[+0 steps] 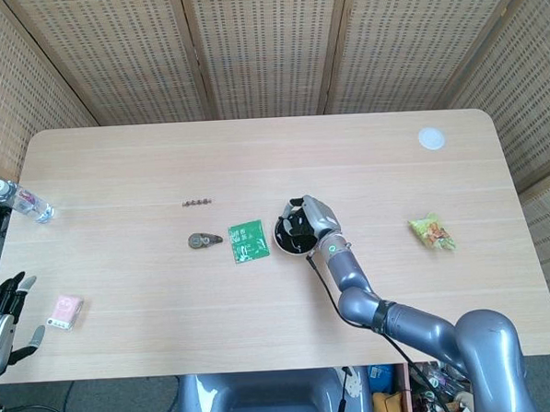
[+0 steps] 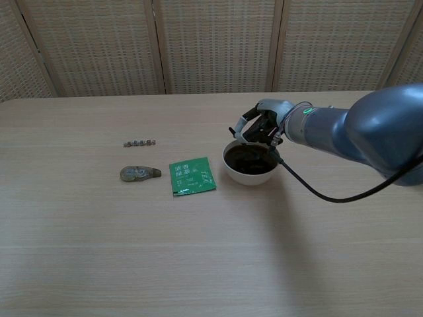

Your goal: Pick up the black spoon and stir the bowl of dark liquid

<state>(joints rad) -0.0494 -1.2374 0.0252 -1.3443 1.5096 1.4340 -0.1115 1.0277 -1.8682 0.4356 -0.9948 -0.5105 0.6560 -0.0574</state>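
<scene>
A white bowl (image 1: 291, 245) (image 2: 250, 173) of dark liquid stands mid-table. My right hand (image 1: 310, 217) (image 2: 260, 123) hovers over the bowl's far rim with its fingers curled downward around the black spoon (image 2: 256, 140). The spoon shows only as a dark sliver below the fingers, and its tip is lost against the liquid. My left hand (image 1: 4, 311) hangs off the table's near left corner in the head view, fingers spread and holding nothing.
A green packet (image 1: 248, 241) (image 2: 192, 176) lies just left of the bowl, then a brown oval object (image 1: 200, 239) and a small chain (image 1: 197, 202). A bottle (image 1: 21, 201), a pink item (image 1: 65, 311), a snack bag (image 1: 431, 232) and a white lid (image 1: 430, 139) sit further out.
</scene>
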